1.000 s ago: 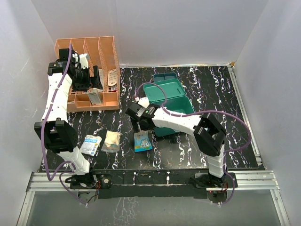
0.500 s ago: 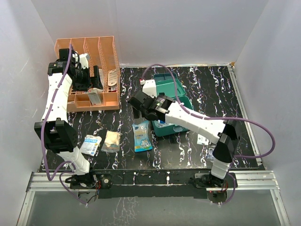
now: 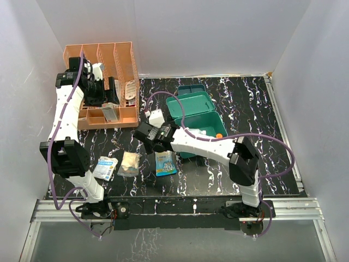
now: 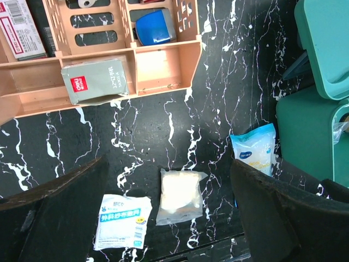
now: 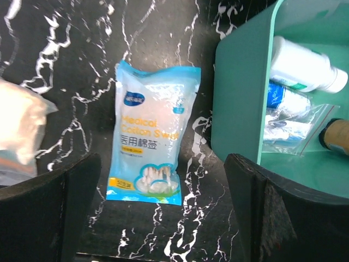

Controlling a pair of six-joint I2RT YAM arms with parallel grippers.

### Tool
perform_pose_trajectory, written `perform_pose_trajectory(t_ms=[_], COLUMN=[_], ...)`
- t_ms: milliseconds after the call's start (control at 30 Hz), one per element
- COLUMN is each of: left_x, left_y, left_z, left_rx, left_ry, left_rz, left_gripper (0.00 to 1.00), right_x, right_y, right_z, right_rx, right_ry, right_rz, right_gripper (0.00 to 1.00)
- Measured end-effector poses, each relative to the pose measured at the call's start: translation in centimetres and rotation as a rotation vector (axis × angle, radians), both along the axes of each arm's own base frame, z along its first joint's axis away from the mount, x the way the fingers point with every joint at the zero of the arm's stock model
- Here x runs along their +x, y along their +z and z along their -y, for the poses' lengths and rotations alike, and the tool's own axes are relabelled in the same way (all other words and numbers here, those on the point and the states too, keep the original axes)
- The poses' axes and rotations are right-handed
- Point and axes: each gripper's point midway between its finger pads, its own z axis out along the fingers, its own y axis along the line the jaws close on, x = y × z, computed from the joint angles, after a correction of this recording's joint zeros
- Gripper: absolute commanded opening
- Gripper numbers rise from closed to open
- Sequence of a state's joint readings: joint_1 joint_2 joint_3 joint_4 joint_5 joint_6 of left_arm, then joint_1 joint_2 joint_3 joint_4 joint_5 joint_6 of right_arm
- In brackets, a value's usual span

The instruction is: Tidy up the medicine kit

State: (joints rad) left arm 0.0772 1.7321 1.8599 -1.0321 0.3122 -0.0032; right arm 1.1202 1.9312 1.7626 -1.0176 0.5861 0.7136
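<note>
Right tool (image 5: pixel 162 164) has swung left, released above the cotton bag (image 5: pixel 152 136) beside the medicine kit (image 5: pixel 240 98); left tool (image 4: pixel 169 164) is released too.

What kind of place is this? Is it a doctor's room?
Probably a robot test booth, not a doctor's room: robot arms at a black marbled table, plain white walls around, a medicine kit to sort.
</note>
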Motion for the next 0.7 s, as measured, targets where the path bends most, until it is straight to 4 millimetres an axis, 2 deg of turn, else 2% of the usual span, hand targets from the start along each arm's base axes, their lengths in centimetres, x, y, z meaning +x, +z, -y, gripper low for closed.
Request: perform_pose_trajectory(t_ms=[267,700], left_x=[-0.5,-0.5], left_y=[-0.7,-0.7], left_z=[0.0,0.1], left_rx=[-0.002,-0.003], left_ry=[0.000,0.000], left_rz=[-0.019,-0.020], left_gripper=[0.91,0.91], right_x=[0.2,-0.5], right_y=[-3.6,-9.6], right_z=[1.5,0.4], right_rx=[-0.031,-0.028], right_ry=[-0.019,-0.002], right_rz=[-0.059,-0.153], right_gripper=[0.98,0.98])
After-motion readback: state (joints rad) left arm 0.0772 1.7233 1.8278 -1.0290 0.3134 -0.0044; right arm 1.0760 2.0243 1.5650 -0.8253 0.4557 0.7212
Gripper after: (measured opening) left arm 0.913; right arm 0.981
